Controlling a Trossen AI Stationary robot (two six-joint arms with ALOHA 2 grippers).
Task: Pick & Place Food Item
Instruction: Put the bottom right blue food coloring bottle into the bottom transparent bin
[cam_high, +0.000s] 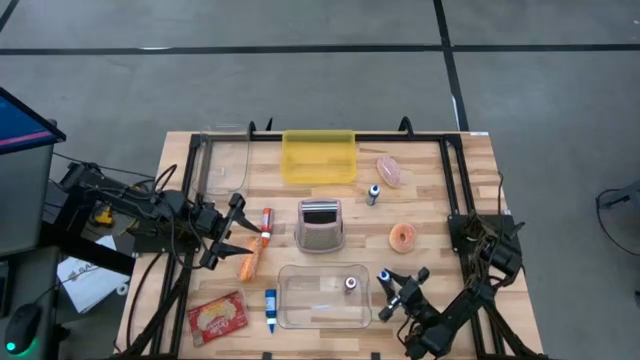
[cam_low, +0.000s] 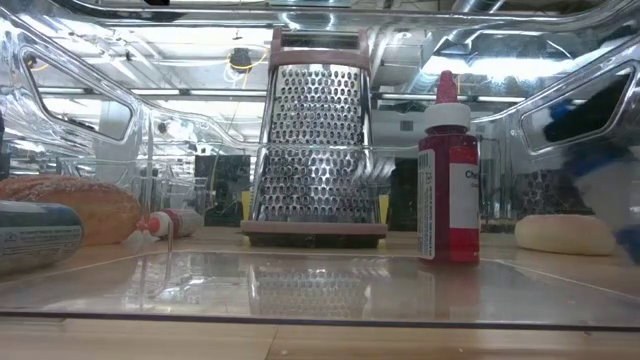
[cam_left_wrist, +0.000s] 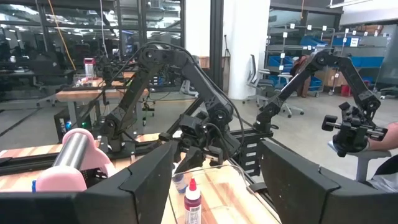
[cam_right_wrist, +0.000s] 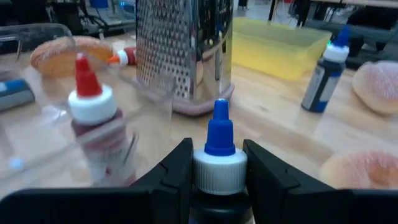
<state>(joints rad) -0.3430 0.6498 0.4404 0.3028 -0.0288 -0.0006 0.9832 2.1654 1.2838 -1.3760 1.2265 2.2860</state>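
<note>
Right gripper (cam_right_wrist: 216, 180), lower right of the high view, clamps a blue-capped white-collared squeeze bottle (cam_right_wrist: 217, 155) beside the clear plastic tray (cam_high: 300, 312); left gripper (cam_high: 228, 232), at centre left, stands half open, empty, near the long crusty bread roll (cam_high: 249, 260).

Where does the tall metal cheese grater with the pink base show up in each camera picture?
High view: metal cheese grater at table centre, seen from above.
Low view: centre, upright.
Left wrist view: lower left.
Right wrist view: top centre.
Shared landmark: small red-capped bottle beside it.
</note>
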